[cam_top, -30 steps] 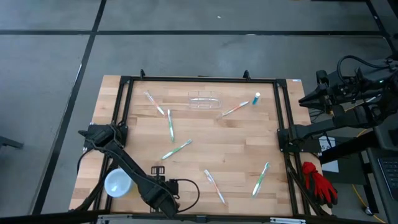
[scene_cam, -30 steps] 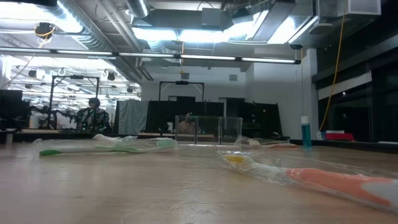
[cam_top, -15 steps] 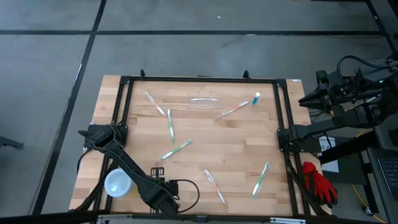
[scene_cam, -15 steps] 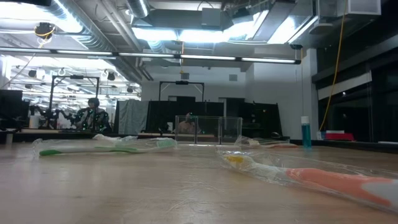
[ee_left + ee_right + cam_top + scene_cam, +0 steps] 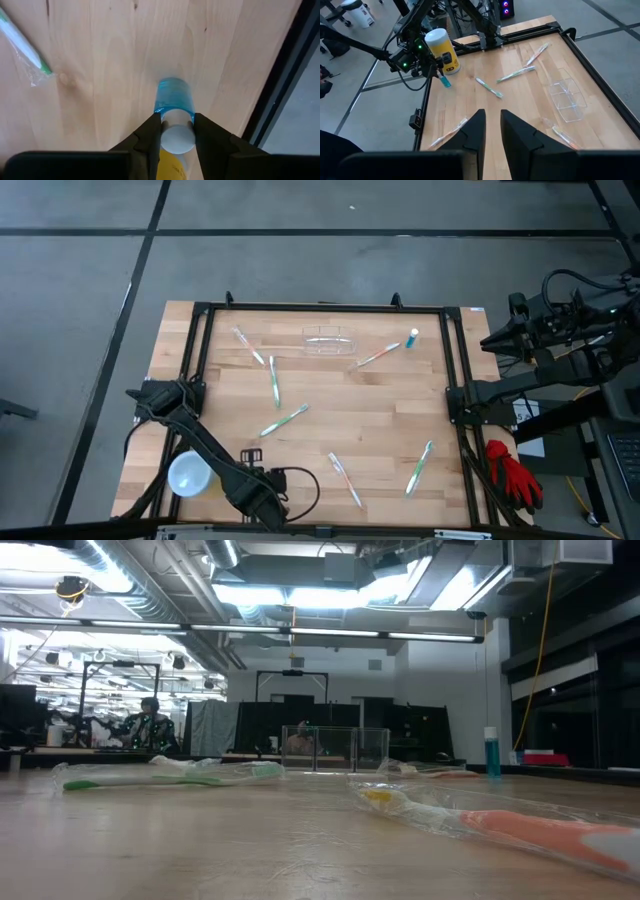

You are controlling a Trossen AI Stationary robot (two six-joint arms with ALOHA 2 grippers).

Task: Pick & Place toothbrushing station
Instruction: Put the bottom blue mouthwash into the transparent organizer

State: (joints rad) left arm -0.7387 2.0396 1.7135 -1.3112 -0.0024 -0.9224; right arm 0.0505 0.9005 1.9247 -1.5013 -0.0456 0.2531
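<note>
The toothbrushing station, a clear plastic holder (image 5: 331,340), stands near the table's far edge; it also shows in the low view (image 5: 335,748) and the right wrist view (image 5: 566,101). No gripper is near it. My left gripper (image 5: 177,120) is at the table's front left (image 5: 253,455), shut on a small blue tube with a white cap (image 5: 175,102), still standing on the wood. The right wrist view shows it too (image 5: 439,74). My right gripper (image 5: 493,117) waits off the table's right side, its fingers a narrow gap apart and empty.
A yellow cup with a white top (image 5: 188,475) stands by the left arm. Several wrapped toothbrushes (image 5: 285,418) lie scattered over the table. A second blue tube (image 5: 412,338) stands at the back right. A black frame (image 5: 320,308) rims the table. A person (image 5: 150,725) sits far behind.
</note>
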